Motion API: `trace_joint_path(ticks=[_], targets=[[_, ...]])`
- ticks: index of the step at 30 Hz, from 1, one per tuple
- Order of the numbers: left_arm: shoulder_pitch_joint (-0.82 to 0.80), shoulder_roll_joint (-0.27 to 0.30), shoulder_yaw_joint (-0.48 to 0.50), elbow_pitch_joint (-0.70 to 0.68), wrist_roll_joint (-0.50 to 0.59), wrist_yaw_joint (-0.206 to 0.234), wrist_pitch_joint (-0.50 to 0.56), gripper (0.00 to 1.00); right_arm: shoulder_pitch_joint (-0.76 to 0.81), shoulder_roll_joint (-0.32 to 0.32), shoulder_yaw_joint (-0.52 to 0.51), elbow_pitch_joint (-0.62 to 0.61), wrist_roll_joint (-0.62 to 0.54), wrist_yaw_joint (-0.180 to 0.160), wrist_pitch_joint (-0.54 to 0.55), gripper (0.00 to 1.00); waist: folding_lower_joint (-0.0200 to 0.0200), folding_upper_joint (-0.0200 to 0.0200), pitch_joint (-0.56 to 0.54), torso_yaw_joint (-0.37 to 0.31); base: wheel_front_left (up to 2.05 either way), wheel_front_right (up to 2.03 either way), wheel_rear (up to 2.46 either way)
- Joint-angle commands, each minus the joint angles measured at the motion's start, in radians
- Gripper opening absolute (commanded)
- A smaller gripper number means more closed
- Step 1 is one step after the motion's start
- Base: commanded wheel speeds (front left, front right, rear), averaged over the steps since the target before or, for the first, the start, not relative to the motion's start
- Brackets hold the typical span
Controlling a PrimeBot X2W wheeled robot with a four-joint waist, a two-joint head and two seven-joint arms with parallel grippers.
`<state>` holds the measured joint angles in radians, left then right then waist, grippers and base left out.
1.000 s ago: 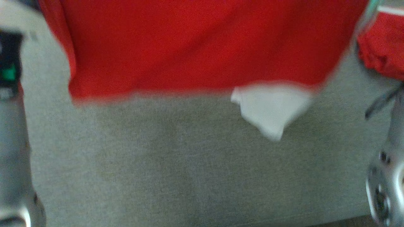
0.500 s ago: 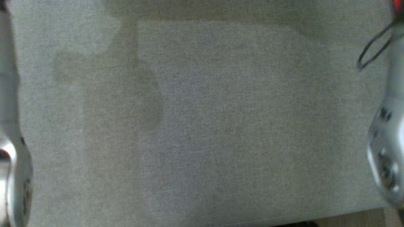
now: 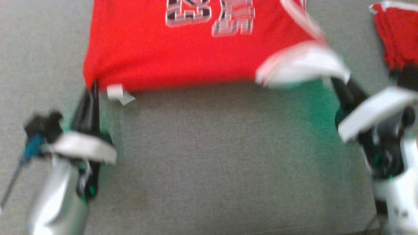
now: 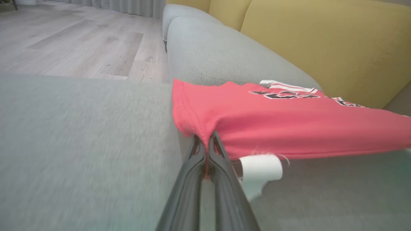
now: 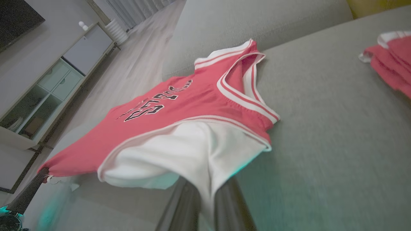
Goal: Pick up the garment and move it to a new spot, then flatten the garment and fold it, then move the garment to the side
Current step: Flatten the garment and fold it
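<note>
**Fig.** Jersey (image 3: 183,55) stretched above the sofa (image 3: 212,156) seat, its far end resting on the sofa. Your left hand (image 4: 205,144) is pressed together on the hem corner. Your right hand (image 5: 205,192) pinches the white lining at an armhole (a thin, slack bite, by the look of it). Risk: that lining may slip under tension, and one side would drop and crumple. The chest lettering, black with a pale outline, is too blurred to read. The hem tag (image 3: 119,93) looks blank.

Jersey (image 3: 169,55) lettering — blurred, partly cut off — cannot be read.
</note>
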<state>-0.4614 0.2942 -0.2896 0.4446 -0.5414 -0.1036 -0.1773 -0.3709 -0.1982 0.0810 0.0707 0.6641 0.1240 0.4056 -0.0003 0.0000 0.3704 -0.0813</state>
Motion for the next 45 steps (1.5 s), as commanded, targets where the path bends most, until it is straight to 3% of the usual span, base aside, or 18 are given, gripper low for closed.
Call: trace_joint_path(ticks=[1, 9, 15, 19, 25, 30, 36, 45], targets=[[0.053, 0.035, 0.045, -0.072, -0.018, 0.028, -0.002, 0.0, 0.063, -0.016, -0.001, -0.087, 0.009, 0.007, 0.023, 0.0, 0.0003, 0.0, -0.063, 0.008, 0.0, 0.0, 0.0], [0.503, -0.004, 0.014, -0.39, -0.041, 0.176, 0.052, 0.0, 0.456, -0.053, -0.012, -0.272, -0.06, 0.007, 0.164, 0.0, 0.0003, 0.0, -0.131, 0.009, 0.0, 0.0, 0.0], [0.638, -0.027, 0.003, -0.539, -0.075, 0.229, 0.095, 0.0, 0.577, -0.026, -0.049, -0.338, -0.082, 0.007, 0.252, 0.0, 0.0003, 0.0, -0.104, 0.022, 0.0, 0.0, 0.0], [0.635, -0.011, -0.003, -0.574, -0.08, 0.231, 0.137, 0.0, 0.562, -0.022, -0.047, -0.349, -0.079, 0.007, 0.31, 0.0, 0.0003, 0.0, -0.088, 0.022, 0.0, 0.0, 0.0], [0.593, 0.043, -0.004, -0.635, -0.108, 0.232, 0.273, 0.0, 0.481, -0.088, -0.025, -0.365, -0.056, 0.007, 0.468, 0.0, 0.0003, 0.0, -0.06, 0.021, 0.0, 0.0, 0.0], [0.545, 0.118, 0.008, -0.71, -0.158, 0.227, 0.433, 0.0, 0.384, -0.159, -0.013, -0.396, -0.007, 0.007, 0.614, 0.0, 0.0003, 0.0, -0.046, 0.022, 0.0, 0.0, 0.0], [0.459, 0.223, 0.026, -0.804, -0.263, 0.239, 0.704, 0.0, 0.276, -0.259, 0.042, -0.433, 0.056, 0.007, 0.768, 0.0, 0.0003, 0.0, -0.03, 0.027, 0.0, 0.0, 0.0], [0.31, 0.34, 0.058, -0.848, -0.368, 0.267, 0.979, 0.0, 0.092, -0.325, 0.129, -0.395, 0.136, 0.007, 0.877, 0.0, 0.0003, 0.0, 0.014, 0.004, 0.0, 0.0, 0.0]])
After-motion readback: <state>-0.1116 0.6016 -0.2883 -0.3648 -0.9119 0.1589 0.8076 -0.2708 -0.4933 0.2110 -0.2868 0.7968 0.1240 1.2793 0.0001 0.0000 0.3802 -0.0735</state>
